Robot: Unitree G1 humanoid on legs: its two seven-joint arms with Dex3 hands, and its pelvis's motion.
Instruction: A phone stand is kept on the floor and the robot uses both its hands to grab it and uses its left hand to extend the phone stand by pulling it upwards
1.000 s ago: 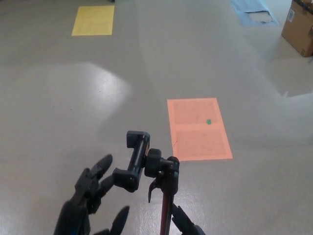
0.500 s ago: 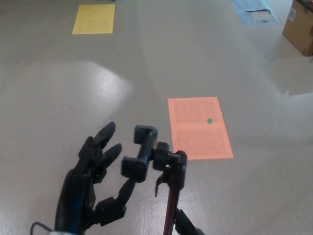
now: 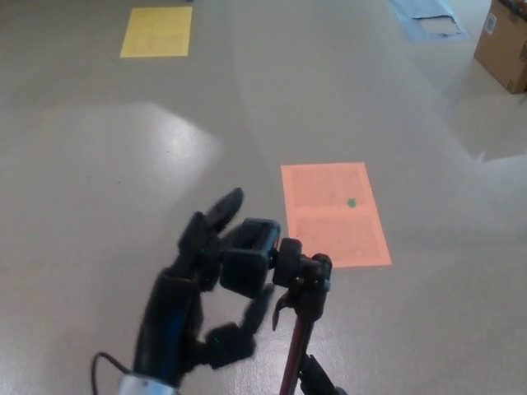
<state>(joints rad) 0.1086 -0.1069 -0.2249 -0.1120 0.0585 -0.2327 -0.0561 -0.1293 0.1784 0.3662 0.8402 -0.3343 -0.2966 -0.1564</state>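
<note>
The phone stand has a red pole (image 3: pixel 295 354) that rises from the bottom edge, topped by a black joint (image 3: pixel 303 271) and a black phone clamp (image 3: pixel 249 257). My left hand (image 3: pixel 191 296) reaches up from the lower left. Its fingers (image 3: pixel 216 216) stand behind the clamp and its thumb (image 3: pixel 243 321) curls below it. They are spread around the clamp and do not visibly grip it. A small black part (image 3: pixel 319 380) against the pole at the bottom edge looks like my right hand; the rest is out of frame.
An orange rectangle (image 3: pixel 333 214) with a green dot is marked on the grey floor just beyond the stand. A yellow rectangle (image 3: pixel 157 31) lies far left, a blue sheet (image 3: pixel 428 18) far right, and a cardboard box (image 3: pixel 504 43) stands at the right edge.
My left hand has risen and moved right, from below and left of the clamp to around it. The stand's head has shifted slightly right and up.
</note>
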